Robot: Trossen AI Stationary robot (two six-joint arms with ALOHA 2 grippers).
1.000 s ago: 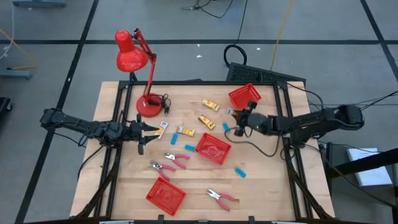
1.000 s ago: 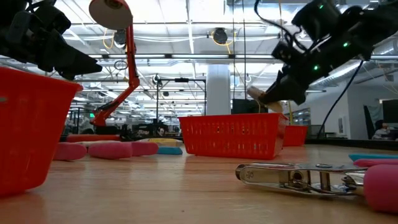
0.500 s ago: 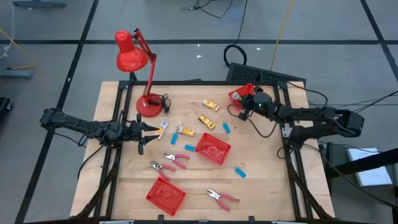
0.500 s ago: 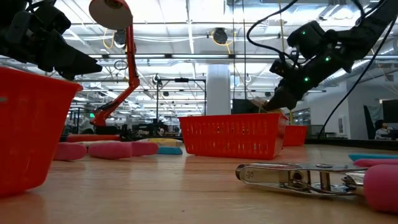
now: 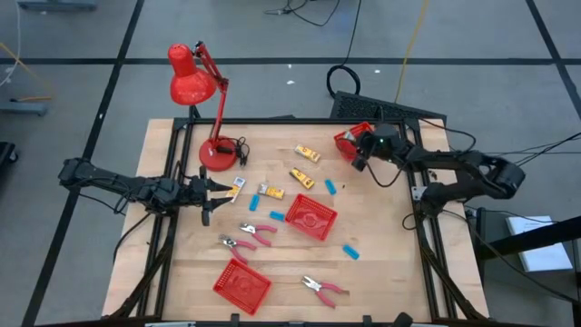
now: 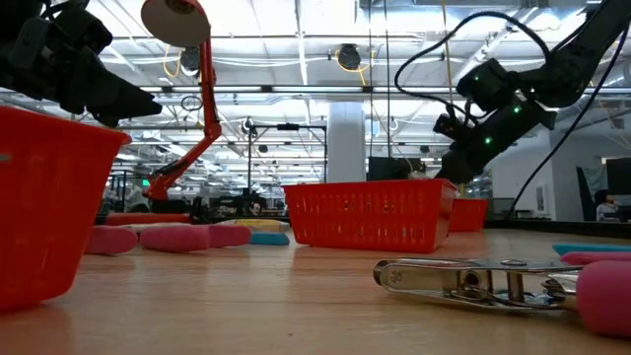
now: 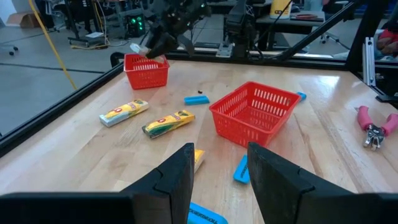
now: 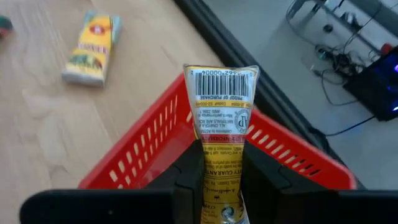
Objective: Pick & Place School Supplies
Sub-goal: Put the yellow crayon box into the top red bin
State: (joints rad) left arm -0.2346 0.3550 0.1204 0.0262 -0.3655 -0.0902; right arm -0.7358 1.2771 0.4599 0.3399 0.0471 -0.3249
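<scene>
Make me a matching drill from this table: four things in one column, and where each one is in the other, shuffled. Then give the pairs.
Things
1. yellow packet
2. lamp
3. left claw
4. far right basket

Places
A. under the right claw, at the table's far right corner
B. held in the right claw, above a basket
C. at the table's left edge, waiting
D. at the table's far left corner

Pairs: 1-B, 2-D, 3-C, 4-A
</scene>
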